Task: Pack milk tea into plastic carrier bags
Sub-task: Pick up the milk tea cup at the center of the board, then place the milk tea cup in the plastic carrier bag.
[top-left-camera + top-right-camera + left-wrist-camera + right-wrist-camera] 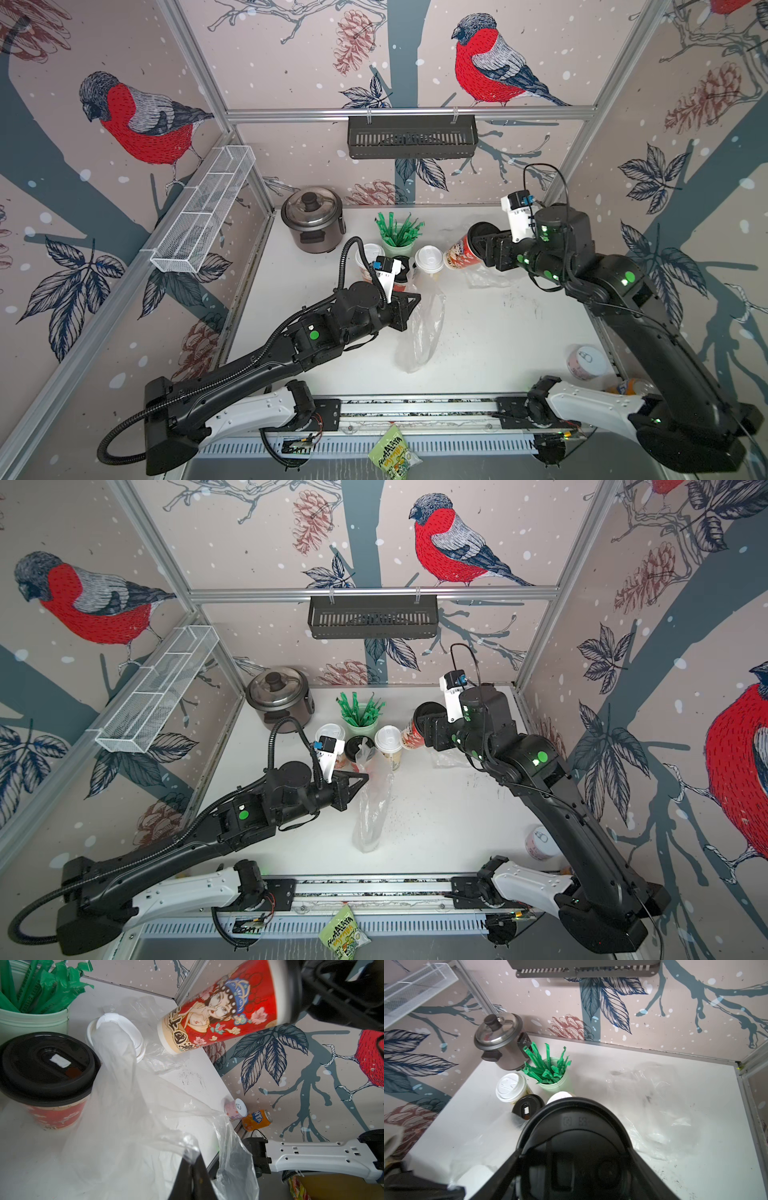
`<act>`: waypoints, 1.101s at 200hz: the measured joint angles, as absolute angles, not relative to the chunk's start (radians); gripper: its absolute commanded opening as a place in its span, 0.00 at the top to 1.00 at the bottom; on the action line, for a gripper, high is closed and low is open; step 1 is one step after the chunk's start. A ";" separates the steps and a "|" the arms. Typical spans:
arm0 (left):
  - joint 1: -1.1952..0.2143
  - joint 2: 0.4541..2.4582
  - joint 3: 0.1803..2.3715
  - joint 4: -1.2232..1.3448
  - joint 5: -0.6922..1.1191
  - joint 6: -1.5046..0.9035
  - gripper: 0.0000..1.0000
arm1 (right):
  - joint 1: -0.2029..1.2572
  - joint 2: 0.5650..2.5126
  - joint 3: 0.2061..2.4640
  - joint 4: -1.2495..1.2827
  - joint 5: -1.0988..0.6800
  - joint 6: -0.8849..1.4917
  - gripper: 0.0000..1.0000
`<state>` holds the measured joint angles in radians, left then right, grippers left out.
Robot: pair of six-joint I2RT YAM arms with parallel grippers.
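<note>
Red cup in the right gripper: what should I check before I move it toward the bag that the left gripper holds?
1. Right gripper grip on red cup: ok, clamped at the lid end, cup tilted in the air.
2. Left gripper on carrier bag: ok, shut on its film.
3. Bag mouth open: not ok, it lies limp and flattened.
4. Clearance: not ok, white-lidded cup stands right beside the held cup's base.
5. Black-lidded cup upright: ok.
</note>
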<state>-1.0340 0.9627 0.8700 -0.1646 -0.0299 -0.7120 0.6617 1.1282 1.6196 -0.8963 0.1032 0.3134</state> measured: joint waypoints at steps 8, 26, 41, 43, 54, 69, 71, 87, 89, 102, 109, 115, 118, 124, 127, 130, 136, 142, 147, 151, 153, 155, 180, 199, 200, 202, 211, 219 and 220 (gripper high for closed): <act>-1.034 0.962 0.867 -0.166 -0.030 -0.714 1.00 | 0.681 1.130 1.650 -0.907 0.104 0.314 0.49; -1.034 0.961 0.863 -0.167 -0.035 -0.717 1.00 | 0.728 1.133 1.714 -0.925 0.107 0.326 0.50; -1.034 0.961 0.863 -0.166 -0.041 -0.717 1.00 | 0.772 1.135 1.745 -0.936 0.107 0.338 0.50; -1.034 0.961 0.863 -0.166 -0.043 -0.716 1.00 | 0.778 1.136 1.748 -0.937 0.107 0.339 0.50; -1.034 0.963 0.865 -0.168 -0.052 -0.716 1.00 | 0.814 1.139 1.758 -0.945 0.107 0.346 0.51; -1.034 0.970 0.876 -0.170 -0.061 -0.716 1.00 | 0.867 1.139 1.761 -0.950 0.109 0.367 0.51; -1.034 0.971 0.877 -0.170 -0.062 -0.713 1.00 | 0.871 1.139 1.761 -0.951 0.109 0.367 0.51; -1.034 0.984 0.894 -0.173 -0.079 -0.706 1.00 | 0.921 1.133 1.758 -0.957 0.116 0.387 0.51; -1.034 0.986 0.897 -0.174 -0.080 -0.706 1.00 | 0.926 1.132 1.757 -0.958 0.118 0.392 0.51; -1.034 0.995 0.907 -0.178 -0.088 -0.706 1.00 | 0.959 1.121 1.744 -0.962 0.126 0.402 0.51; -1.034 1.001 0.911 -0.178 -0.091 -0.702 1.00 | 0.974 1.117 1.735 -0.965 0.133 0.419 0.52; -1.034 1.007 0.913 -0.179 -0.098 -0.702 1.00 | 0.984 1.114 1.728 -0.969 0.139 0.420 0.52; -1.034 1.009 0.914 -0.182 -0.101 -0.702 1.00 | 0.991 1.113 1.723 -0.971 0.143 0.422 0.52; -1.034 1.013 0.915 -0.185 -0.105 -0.702 1.00 | 1.001 1.110 1.716 -0.972 0.155 0.428 0.52; -1.034 1.016 0.916 -0.186 -0.106 -0.702 1.00 | 1.005 1.110 1.713 -0.973 0.162 0.433 0.52; -1.034 1.018 0.916 -0.187 -0.108 -0.702 1.00 | 1.010 1.108 1.708 -0.975 0.170 0.442 0.52; -1.034 1.022 0.916 -0.191 -0.110 -0.702 1.00 | 1.017 1.106 1.701 -0.981 0.178 0.445 0.52; -1.034 1.024 0.917 -0.193 -0.113 -0.702 1.00 | 1.023 1.102 1.693 -0.987 0.185 0.450 0.53; -1.034 1.026 0.917 -0.195 -0.114 -0.702 1.00 | 1.027 1.100 1.685 -0.992 0.189 0.457 0.53; -1.034 1.026 0.917 -0.196 -0.117 -0.702 1.00 | 1.030 1.097 1.679 -0.997 0.191 0.467 0.53; -1.034 1.027 0.917 -0.196 -0.119 -0.702 1.00 | 1.031 1.096 1.676 -0.999 0.191 0.469 0.53; -1.034 1.027 0.917 -0.196 -0.120 -0.702 1.00 | 1.032 1.094 1.673 -1.001 0.192 0.471 0.53; -1.034 1.025 0.916 -0.197 -0.140 -0.706 1.00 | 1.041 1.077 1.637 -1.011 0.199 0.498 0.53; -1.034 1.021 0.916 -0.197 -0.159 -0.709 1.00 | 1.042 1.060 1.608 -1.017 0.209 0.520 0.54; -1.034 1.021 0.916 -0.197 -0.159 -0.709 1.00 | 1.043 1.060 1.607 -1.017 0.209 0.522 0.54; -1.034 1.021 0.916 -0.197 -0.159 -0.710 1.00 | 1.044 1.057 1.603 -1.017 0.209 0.523 0.54; -1.034 1.019 0.916 -0.197 -0.165 -0.710 1.00 | 1.045 1.048 1.586 -1.018 0.210 0.528 0.54; -1.034 1.019 0.915 -0.196 -0.168 -0.712 1.00 | 1.046 1.041 1.573 -1.019 0.210 0.537 0.55; -1.034 1.019 0.915 -0.196 -0.169 -0.712 1.00 | 1.046 1.040 1.572 -1.019 0.209 0.538 0.55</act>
